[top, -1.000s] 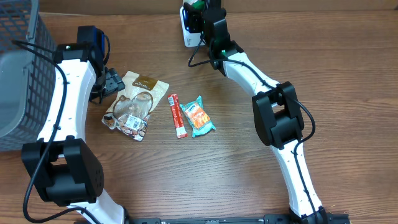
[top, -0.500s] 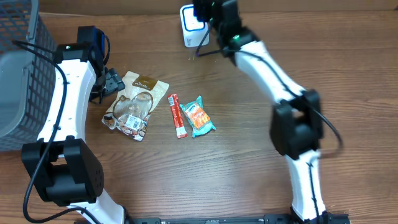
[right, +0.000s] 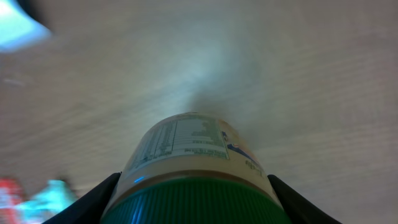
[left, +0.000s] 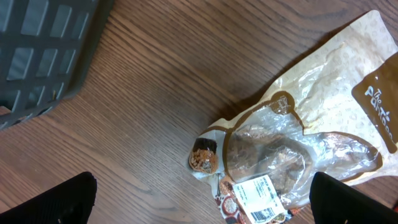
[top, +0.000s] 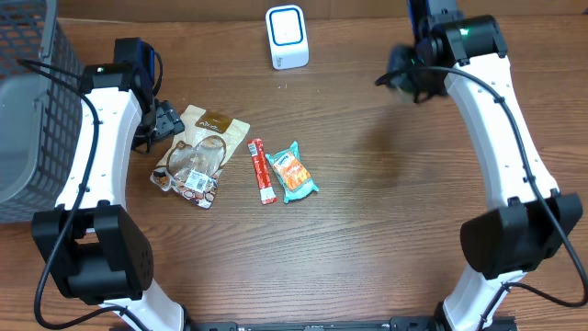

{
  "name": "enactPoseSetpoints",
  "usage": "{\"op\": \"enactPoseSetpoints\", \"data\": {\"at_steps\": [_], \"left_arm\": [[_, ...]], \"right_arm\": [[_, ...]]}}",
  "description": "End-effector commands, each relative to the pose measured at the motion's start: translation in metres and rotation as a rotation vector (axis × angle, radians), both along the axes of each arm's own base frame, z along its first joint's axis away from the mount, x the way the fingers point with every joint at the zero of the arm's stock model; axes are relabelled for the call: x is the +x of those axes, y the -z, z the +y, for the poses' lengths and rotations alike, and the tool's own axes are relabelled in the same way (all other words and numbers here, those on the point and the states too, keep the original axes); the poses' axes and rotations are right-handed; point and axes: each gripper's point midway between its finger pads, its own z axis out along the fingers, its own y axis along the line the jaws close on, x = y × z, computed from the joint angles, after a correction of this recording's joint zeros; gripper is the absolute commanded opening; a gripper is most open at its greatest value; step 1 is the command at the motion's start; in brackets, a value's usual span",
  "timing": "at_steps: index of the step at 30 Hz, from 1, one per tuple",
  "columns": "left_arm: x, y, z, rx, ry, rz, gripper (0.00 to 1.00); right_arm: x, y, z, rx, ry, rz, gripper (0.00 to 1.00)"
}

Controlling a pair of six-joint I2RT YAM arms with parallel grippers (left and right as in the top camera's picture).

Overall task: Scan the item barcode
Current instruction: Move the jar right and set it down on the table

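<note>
A jar with a green lid and a pale printed label [right: 186, 149] sits between the fingers of my right gripper [right: 194, 200], which is shut on it. In the overhead view that gripper [top: 402, 78] is blurred, at the back right, well to the right of the white scanner [top: 286, 37]. The jar itself is hard to make out from above. My left gripper [left: 202, 202] stands open above a clear snack bag [left: 292, 143] with a white barcode sticker [left: 258, 198]; nothing is between its fingers. From overhead it [top: 161, 119] is at the bag's upper left corner.
A grey mesh basket [top: 28, 110] stands at the left edge of the table. A red stick pack [top: 263, 171] and a teal packet [top: 294, 172] lie side by side near the middle, just right of the snack bag [top: 197, 156].
My right arm has swung from in front of the scanner over to the right, carrying the jar with it. The left arm and the items on the table have not moved.
</note>
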Motion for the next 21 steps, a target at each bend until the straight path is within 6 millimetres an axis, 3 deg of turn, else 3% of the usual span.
{"op": "enactPoseSetpoints", "data": {"at_steps": [1,4,10,13,15,17,19,21], "left_arm": [[0.004,-0.009,0.001,0.012,0.002,-0.026,1.0],[0.004,-0.008,0.001,0.012,0.002,-0.026,1.0],[0.004,-0.009,0.001,0.012,0.002,-0.026,1.0],[0.004,-0.009,0.001,0.012,0.002,-0.026,1.0],[0.004,-0.008,0.001,0.012,0.002,-0.026,1.0],[0.004,-0.009,0.001,0.012,0.002,-0.026,1.0],[0.004,-0.008,0.001,0.012,0.002,-0.026,1.0],[0.004,-0.009,0.001,0.012,0.001,-0.026,1.0]], "right_arm": [[-0.017,0.037,-0.031,-0.021,0.074,0.102,0.29],[-0.046,0.1,-0.067,-0.025,0.171,0.223,0.29],[-0.078,0.144,-0.083,-0.025,0.227,0.312,0.35],[-0.083,0.151,-0.083,-0.026,0.226,0.323,1.0],[-0.081,0.148,-0.083,-0.026,0.227,0.322,1.0],[-0.074,0.129,-0.083,-0.025,0.227,0.301,1.0],[-0.061,0.085,-0.08,-0.008,0.218,0.254,1.0],[-0.051,0.047,-0.055,0.086,0.126,0.197,0.96]]}}
